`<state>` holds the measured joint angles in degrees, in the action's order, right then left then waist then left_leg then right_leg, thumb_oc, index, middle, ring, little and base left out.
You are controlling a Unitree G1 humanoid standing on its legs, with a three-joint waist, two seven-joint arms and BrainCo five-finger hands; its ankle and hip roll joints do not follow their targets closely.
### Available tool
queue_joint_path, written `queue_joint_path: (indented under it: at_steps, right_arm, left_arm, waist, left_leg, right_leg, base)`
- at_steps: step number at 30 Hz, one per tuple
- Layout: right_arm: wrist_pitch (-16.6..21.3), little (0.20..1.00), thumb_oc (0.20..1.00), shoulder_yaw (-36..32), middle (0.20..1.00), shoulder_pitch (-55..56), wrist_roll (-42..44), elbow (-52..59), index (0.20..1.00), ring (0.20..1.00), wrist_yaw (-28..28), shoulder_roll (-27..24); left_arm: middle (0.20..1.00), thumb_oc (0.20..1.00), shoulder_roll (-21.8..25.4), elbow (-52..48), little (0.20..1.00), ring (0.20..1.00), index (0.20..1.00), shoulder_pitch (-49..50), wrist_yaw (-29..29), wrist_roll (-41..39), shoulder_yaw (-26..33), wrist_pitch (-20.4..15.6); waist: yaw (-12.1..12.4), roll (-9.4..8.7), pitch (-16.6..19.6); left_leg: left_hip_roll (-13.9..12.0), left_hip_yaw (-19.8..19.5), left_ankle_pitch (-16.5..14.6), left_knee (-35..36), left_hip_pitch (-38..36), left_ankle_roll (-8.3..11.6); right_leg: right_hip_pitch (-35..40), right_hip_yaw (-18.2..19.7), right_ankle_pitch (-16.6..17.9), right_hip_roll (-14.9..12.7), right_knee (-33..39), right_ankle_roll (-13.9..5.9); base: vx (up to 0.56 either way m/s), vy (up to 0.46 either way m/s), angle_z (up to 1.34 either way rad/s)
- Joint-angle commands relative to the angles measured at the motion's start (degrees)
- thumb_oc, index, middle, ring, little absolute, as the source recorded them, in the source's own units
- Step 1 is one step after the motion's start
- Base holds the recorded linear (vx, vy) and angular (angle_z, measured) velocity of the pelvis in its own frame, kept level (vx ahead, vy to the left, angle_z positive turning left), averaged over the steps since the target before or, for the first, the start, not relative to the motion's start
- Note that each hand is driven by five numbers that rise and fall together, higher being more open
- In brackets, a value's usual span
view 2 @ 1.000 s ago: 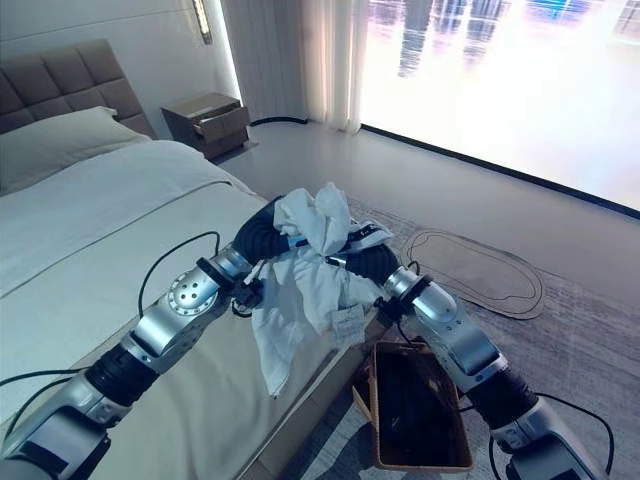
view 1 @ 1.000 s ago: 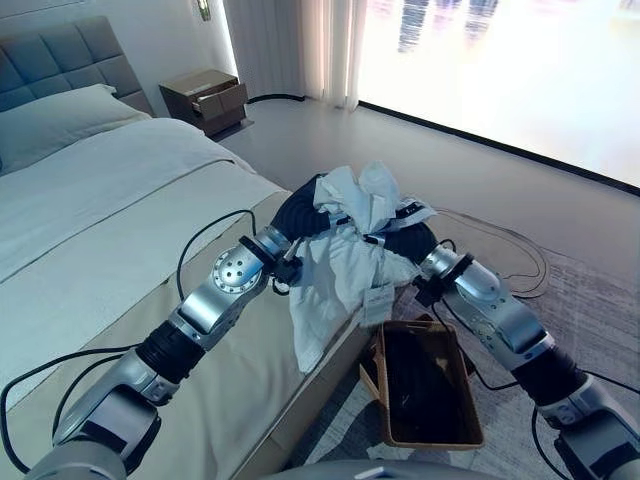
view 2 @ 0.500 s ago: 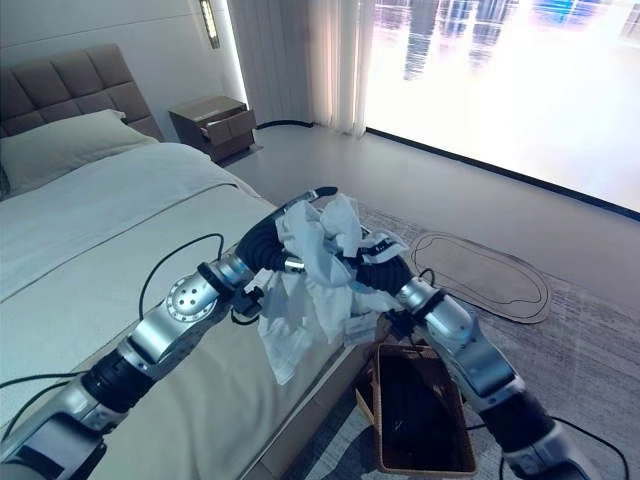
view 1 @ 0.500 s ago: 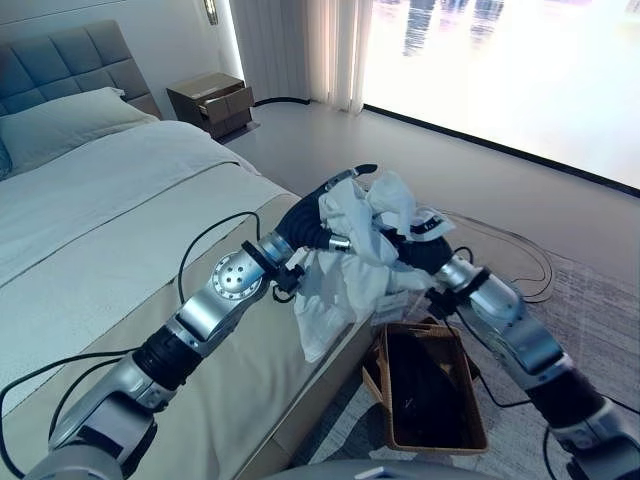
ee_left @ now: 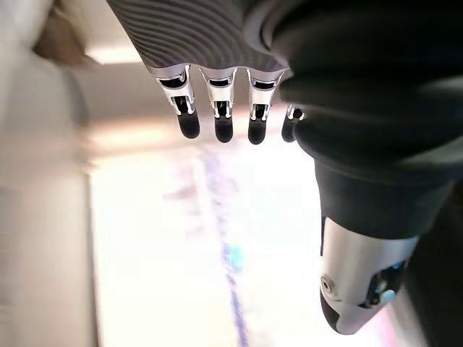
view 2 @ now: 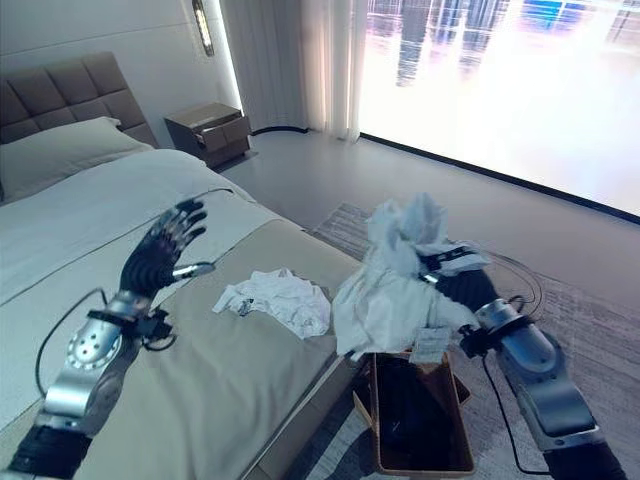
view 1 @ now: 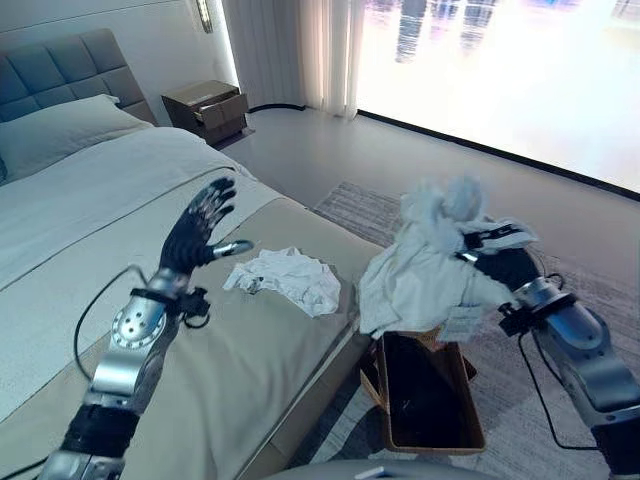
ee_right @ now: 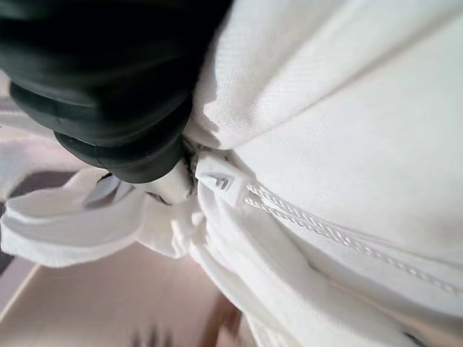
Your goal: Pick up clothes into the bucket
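Gripping white garment (view 1: 420,275) above basket (view 1: 430,435), right hand (view 1: 500,262); left hand (view 1: 200,228) spread, empty.

bunch of white clothes (view 1: 425,268) with a paper tag hanging from it, crumpled, held up in the air just above the bucket, brown rectangular bucket (view 1: 432,436) with dark inside standing on the floor beside the bed, second small white garment (view 1: 285,278) lying crumpled on the bed
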<state>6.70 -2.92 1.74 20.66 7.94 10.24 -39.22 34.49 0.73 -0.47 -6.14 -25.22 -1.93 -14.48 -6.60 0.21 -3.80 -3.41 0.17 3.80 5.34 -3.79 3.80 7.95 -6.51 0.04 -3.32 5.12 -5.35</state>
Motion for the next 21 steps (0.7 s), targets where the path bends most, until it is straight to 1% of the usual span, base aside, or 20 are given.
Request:
queue_joint_path:
  at_steps: [1,5,7,9,10,11,13,14,16,17,18,19,20,21]
  right_arm:
    - [4.5,0.200,0.200,-3.4,0.200,-3.3,-0.2,-0.8,0.200,0.200,-3.9,2.4]
    - [4.8,0.200,0.200,-4.3,0.200,-3.6,-1.8,-4.7,0.200,0.200,-6.6,3.7]
    - [4.7,0.200,0.200,-4.0,0.200,-4.0,-3.1,-7.9,0.200,0.200,-8.7,4.6]
    - [4.5,0.200,0.200,-3.4,0.200,-5.7,-7.3,-13.3,0.200,0.200,-13.3,5.8]
    - [4.5,0.200,0.200,-3.1,0.200,-6.4,-8.7,-14.8,0.200,0.200,-14.4,5.9]
    - [4.5,0.200,0.200,-2.9,0.200,-6.6,-8.7,-14.9,0.200,0.200,-14.5,5.9]
    - [4.3,0.200,0.200,-2.0,0.200,-8.5,-12.7,-20.6,0.200,0.200,-20.1,6.5]
    - [4.4,0.200,0.200,-1.9,0.200,-8.7,-12.7,-20.8,0.200,0.200,-20.2,6.5]
    - [4.5,0.200,0.200,-1.3,0.200,-9.9,-14.0,-24.3,0.200,0.200,-23.5,6.8]
    - [4.6,0.200,0.200,0.0,0.200,-12.1,-15.3,-28.3,0.200,0.200,-27.0,5.9]
    - [4.7,0.200,0.200,0.0,0.200,-12.3,-15.3,-28.5,0.200,0.200,-27.0,5.9]
    - [4.4,0.200,0.200,1.3,0.200,-14.5,-14.9,-32.2,0.200,0.200,-29.3,5.5]
    - [4.5,0.200,0.200,1.4,0.200,-14.7,-14.8,-32.4,0.200,0.200,-29.3,5.4]
    - [4.2,0.200,0.200,2.5,0.200,-17.0,-14.6,-35.2,0.200,0.200,-30.9,4.3]
  left_arm:
    - [1.000,1.000,0.4,2.5,1.000,1.000,1.000,-1.6,1.9,2.9,4.3,-2.3]
    - [1.000,1.000,-1.2,5.2,1.000,1.000,1.000,-0.2,3.2,4.5,5.3,-2.2]
    - [1.000,1.000,-3.0,7.8,1.000,1.000,1.000,0.5,4.8,4.5,5.8,-2.1]
    - [1.000,1.000,-6.1,11.2,1.000,1.000,1.000,1.2,7.6,4.7,6.5,-2.2]
    - [1.000,1.000,-7.1,12.3,1.000,1.000,1.000,1.5,8.6,4.6,6.7,-2.3]
    - [1.000,1.000,-7.1,12.4,1.000,1.000,1.000,1.4,8.6,4.6,6.7,-2.3]
    - [1.000,1.000,-11.1,18.0,1.000,1.000,1.000,2.2,13.7,5.5,7.1,-3.1]
    - [1.000,1.000,-11.1,18.1,1.000,1.000,1.000,2.1,13.8,5.6,7.1,-3.2]
    - [1.000,1.000,-12.4,22.0,1.000,1.000,1.000,2.2,17.0,7.7,6.5,-3.2]
    - [1.000,1.000,-13.4,26.5,1.000,1.000,1.000,2.2,20.6,8.9,5.6,-3.4]
    - [1.000,1.000,-13.4,26.6,1.000,1.000,1.000,2.1,20.6,8.9,5.6,-3.5]
    - [1.000,1.000,-14.5,30.9,1.000,1.000,1.000,1.8,23.1,8.5,4.9,-3.4]
    - [1.000,1.000,-14.6,31.1,1.000,1.000,1.000,1.6,23.1,8.5,4.9,-3.4]
    - [1.000,1.000,-15.0,34.3,1.000,1.000,1.000,2.1,24.1,9.1,3.2,-3.1]
  waist:
    - [0.7,-2.04,0.3]
    - [0.9,-1.78,-1.2]
    - [1.1,-1.61,-3.0]
    - [1.7,-1.05,-6.0]
    - [1.9,-0.81,-6.8]
    - [1.8,-0.76,-6.6]
    - [2.7,-0.02,-9.5]
    - [2.6,0.03,-9.5]
    - [3.0,0.47,-11.1]
    - [3.4,1.19,-14.0]
    - [3.4,1.23,-13.9]
    - [3.9,2.06,-16.2]
    - [3.8,2.10,-16.2]
    - [4.0,3.07,-18.6]
  left_leg:
    - [2.4,0.8,-7.0,-2.5,-3.7,-2.05]
    - [2.5,0.5,-6.8,-3.2,-1.7,-2.18]
    - [2.7,0.4,-6.4,-4.0,0.6,-2.34]
    - [3.2,0.2,-5.8,-6.0,4.7,-2.48]
    - [3.3,0.2,-5.7,-6.6,6.1,-2.54]
    - [3.3,0.2,-5.7,-6.8,6.5,-2.55]
    - [3.9,-0.2,-5.4,-8.8,9.9,-2.60]
    - [4.0,-0.2,-5.5,-9.0,10.1,-2.61]
    - [4.3,-0.5,-5.4,-10.1,11.6,-2.59]
    - [4.5,-0.7,-5.6,-12.2,13.7,-2.56]
    - [4.5,-0.7,-5.7,-12.4,13.9,-2.56]
    - [4.7,-0.8,-5.8,-14.5,16.2,-2.55]
    - [4.8,-0.8,-5.9,-14.8,16.5,-2.55]
    - [4.9,-0.7,-6.1,-16.7,19.1,-2.51]
  right_leg:
    - [-3.6,2.2,-1.8,-1.1,-4.4,-1.21]
    - [-5.7,2.1,-1.7,-1.1,-5.4,-1.11]
    - [-7.9,2.1,-1.5,-1.2,-6.3,-0.98]
    - [-11.9,1.9,-1.0,-1.5,-8.2,-0.82]
    - [-13.3,1.8,-1.0,-1.6,-8.9,-0.79]
    - [-13.7,1.9,-1.0,-1.6,-9.1,-0.79]
    - [-16.7,1.7,-0.8,-1.9,-10.8,-0.56]
    - [-16.9,1.7,-0.9,-1.9,-11.0,-0.56]
    - [-18.3,1.6,-1.0,-2.1,-11.9,-0.42]
    - [-20.6,1.7,-1.2,-2.6,-14.0,-0.27]
    - [-20.8,1.8,-1.3,-2.6,-14.2,-0.27]
    - [-23.1,2.0,-1.7,-3.1,-16.4,0.02]
    - [-23.3,2.0,-1.8,-3.2,-16.7,0.01]
    - [-26.2,2.1,-2.5,-3.8,-19.1,0.25]
  base:
    - [-0.05,-0.014,-0.01]
    - [-0.07,-0.010,-0.01]
    - [-0.20,-0.014,0.00]
    - [-0.24,-0.008,-0.02]
    - [-0.13,-0.003,-0.02]
    - [-0.11,-0.006,-0.01]
    - [-0.10,-0.013,0.04]
    - [-0.06,-0.012,0.04]
    - [-0.05,-0.008,0.01]
    - [-0.10,-0.011,0.01]
    - [-0.15,-0.004,0.01]
    - [-0.06,0.001,0.00]
    - [-0.13,0.002,0.07]
    - [-0.07,0.002,0.11]
